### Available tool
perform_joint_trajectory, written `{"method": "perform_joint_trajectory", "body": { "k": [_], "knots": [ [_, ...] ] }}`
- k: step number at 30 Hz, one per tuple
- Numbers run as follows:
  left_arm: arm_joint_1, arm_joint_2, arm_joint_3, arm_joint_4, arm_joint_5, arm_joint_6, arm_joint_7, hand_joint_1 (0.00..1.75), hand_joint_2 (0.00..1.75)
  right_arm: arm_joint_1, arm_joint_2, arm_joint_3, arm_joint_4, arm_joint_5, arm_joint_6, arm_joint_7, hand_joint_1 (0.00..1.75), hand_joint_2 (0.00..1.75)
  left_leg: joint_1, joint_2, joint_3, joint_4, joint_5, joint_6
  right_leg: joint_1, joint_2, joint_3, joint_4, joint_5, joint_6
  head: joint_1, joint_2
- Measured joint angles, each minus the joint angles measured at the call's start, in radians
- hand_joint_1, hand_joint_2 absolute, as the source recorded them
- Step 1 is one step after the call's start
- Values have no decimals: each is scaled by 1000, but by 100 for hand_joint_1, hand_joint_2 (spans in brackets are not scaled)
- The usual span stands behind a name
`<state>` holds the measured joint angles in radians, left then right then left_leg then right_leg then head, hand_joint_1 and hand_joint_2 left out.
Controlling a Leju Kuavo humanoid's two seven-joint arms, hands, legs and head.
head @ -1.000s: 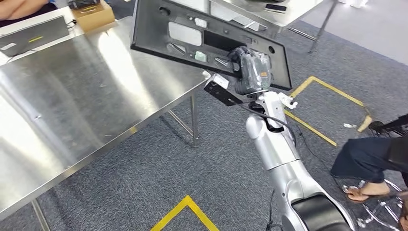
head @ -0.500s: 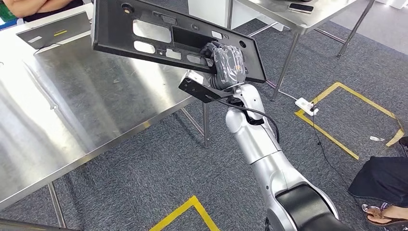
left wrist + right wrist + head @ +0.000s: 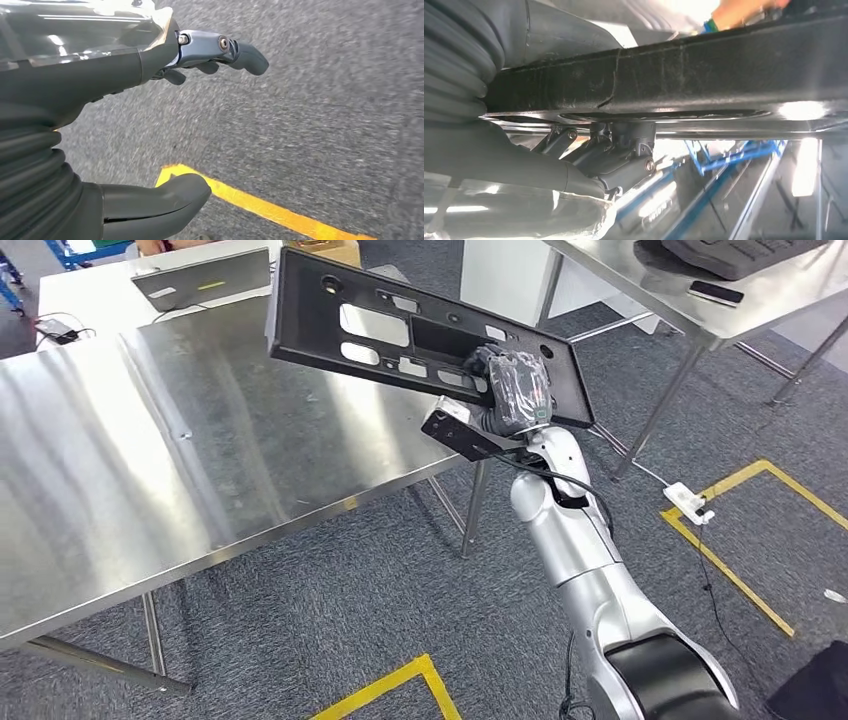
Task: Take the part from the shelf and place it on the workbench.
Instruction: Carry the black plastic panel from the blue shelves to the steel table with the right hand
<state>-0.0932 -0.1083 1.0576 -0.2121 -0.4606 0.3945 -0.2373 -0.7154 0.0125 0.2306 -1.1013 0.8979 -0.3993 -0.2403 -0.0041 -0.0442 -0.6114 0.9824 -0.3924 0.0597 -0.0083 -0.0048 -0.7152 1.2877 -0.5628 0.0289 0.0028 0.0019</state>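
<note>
**Part held aloft over the steel table**

Broadly, the steel table (image 3: 150, 470) filled the left and centre of the head view, its bare top reflecting the lights. Grey carpet floor (image 3: 330, 610) marked with yellow tape lines (image 3: 385, 687) covered the lower frame. Above the table's right corner, in the upper centre, hung the part (image 3: 380, 325), a long black panel with several cut-outs, tilted and clear of the table top. The right hand (image 3: 512, 390) gripped its lower right edge, fingers (image 3: 624, 150) wrapped around the rim in the right wrist view. A second table (image 3: 700, 310) stood at the upper right, with a dark phone (image 3: 716, 292) on it. The left hand (image 3: 150, 100) held nothing, its fingers (image 3: 247, 55) apart over the carpet.
</note>
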Motion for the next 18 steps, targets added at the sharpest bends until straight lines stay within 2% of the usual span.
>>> {"method": "perform_joint_trajectory", "body": {
  "k": [1,2,3,4,6,8,10,12,13,14,15,16,17,18],
  "knots": [
    [1,-1,-2,0,-4,-5,-3,0,175,3,-8,-2,-2,0,2,1,175,175,1,-13,1,2,-2,-2,-4,2,16,-46,27,11,0,0],
    [3,-1,-4,0,-7,-10,-5,0,175,5,-16,-5,-4,0,4,1,175,175,3,-25,1,7,-4,-6,-9,9,45,-116,61,23,0,0],
    [4,0,-6,0,-10,-14,-7,0,175,6,-23,-7,-7,0,4,1,175,175,3,-37,-2,13,-8,-12,-13,22,76,-184,90,30,0,0],
    [4,2,-9,-1,-13,-16,-9,0,175,6,-29,-9,-9,-1,5,1,175,175,3,-46,-5,21,-13,-19,-17,33,99,-233,111,31,0,0],
    [6,6,-13,-1,-18,-20,-13,0,175,10,-37,-12,-11,-1,8,1,175,175,3,-59,-13,28,-17,-30,-15,41,114,-263,120,19,0,0],
    [9,7,-17,-1,-22,-25,-16,0,175,13,-43,-14,-13,-1,10,3,175,175,6,-64,-17,29,-18,-36,-14,28,115,-264,122,5,0,0],
    [12,10,-21,-1,-27,-33,-20,0,175,13,-47,-17,-14,-1,10,3,175,175,6,-32,-36,70,-44,-45,-19,16,118,-266,122,-8,-3,0],
    [11,15,-24,-2,-34,-40,-25,0,175,14,-54,-21,-14,-1,10,1,175,175,8,17,-95,187,-102,-56,-18,2,121,-266,118,-16,-7,0],
    [10,17,-26,-2,-36,-44,-27,0,175,14,-58,-23,-12,-1,10,0,175,175,10,31,-132,256,-129,-59,-15,-6,122,-266,117,-18,-7,0],
    [10,18,-26,-2,-37,-47,-29,0,175,14,-61,-24,-9,0,10,-1,175,175,11,37,-160,305,-142,-60,-13,-14,122,-266,115,-20,-7,0],
    [10,19,-27,-2,-37,-49,-30,0,175,13,-64,-24,-6,-1,10,-3,175,175,12,39,-169,317,-136,-58,-11,-23,123,-266,114,-21,-7,0],
    [11,19,-27,-2,-38,-51,-31,0,175,11,-66,-24,-2,-1,10,-6,175,175,11,41,-156,288,-111,-54,-8,-31,125,-266,112,-23,-7,0],
    [10,20,-27,-2,-38,-52,-33,0,175,8,-68,-24,2,0,11,-8,175,175,9,47,-124,224,-76,-45,-6,-39,128,-266,110,-24,-7,0],
    [10,23,-27,-2,-39,-53,-34,0,175,3,-69,-24,7,-1,11,-10,175,175,4,64,-85,148,-46,-34,-3,-47,131,-267,108,-25,-7,0]
  ]
}}
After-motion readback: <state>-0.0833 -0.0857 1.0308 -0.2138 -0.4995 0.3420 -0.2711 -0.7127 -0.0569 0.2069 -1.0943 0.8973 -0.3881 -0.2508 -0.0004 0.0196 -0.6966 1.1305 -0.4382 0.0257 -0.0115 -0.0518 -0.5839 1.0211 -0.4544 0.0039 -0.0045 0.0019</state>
